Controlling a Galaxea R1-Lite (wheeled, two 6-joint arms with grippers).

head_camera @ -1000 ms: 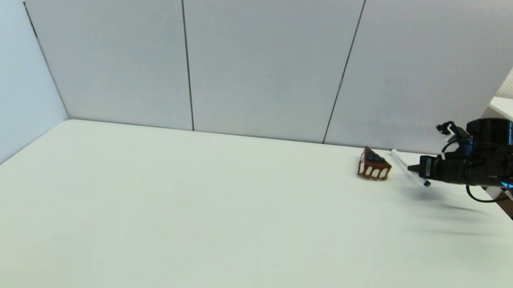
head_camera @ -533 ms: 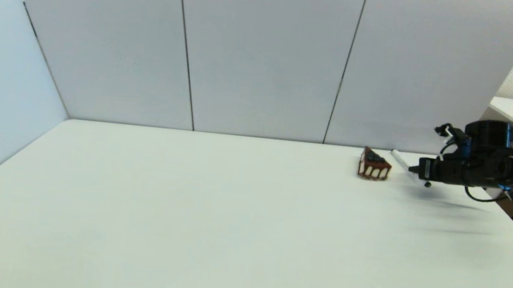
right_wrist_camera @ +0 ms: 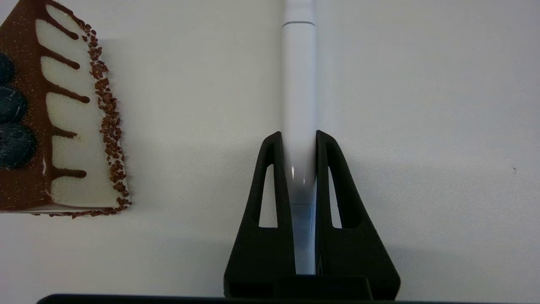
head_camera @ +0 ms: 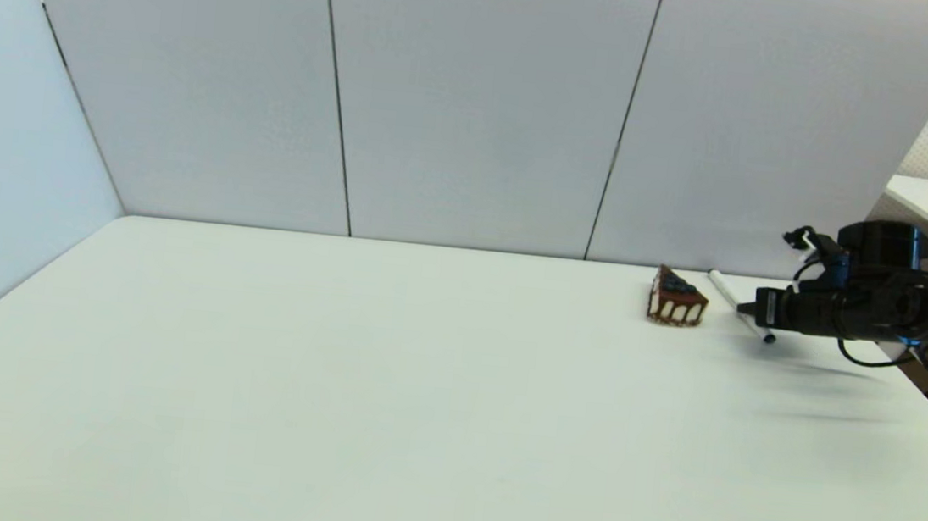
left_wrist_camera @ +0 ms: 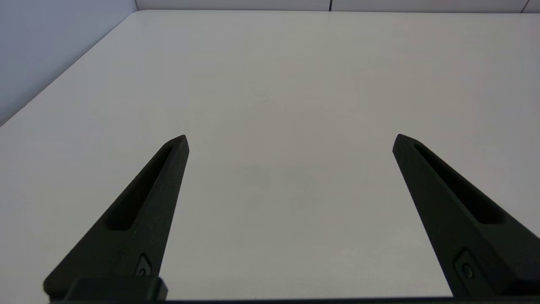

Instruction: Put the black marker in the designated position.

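Table: we see a plain white table (head_camera: 382,406) walled by pale grey panels (head_camera: 479,100) at its far and left edges.
Cake slice: the cake slice (head_camera: 676,297) sits near the far edge.
Marker: the black marker (head_camera: 734,302) lies just right of the cake slice, apart from it; whether it rests on the table or is slightly lifted, we cannot tell.
Right gripper: the right gripper (right_wrist_camera: 298,141) has its fingers closed onto the marker's barrel.
Left gripper: the left gripper (left_wrist_camera: 290,141), parked away from the cake slice, is spread wide over bare tabletop, holding nothing.

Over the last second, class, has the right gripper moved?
Yes, slightly. Against the unmoved cake slice, the right gripper, shut on the marker, has drifted a touch towards the robot's left and down in the head view.
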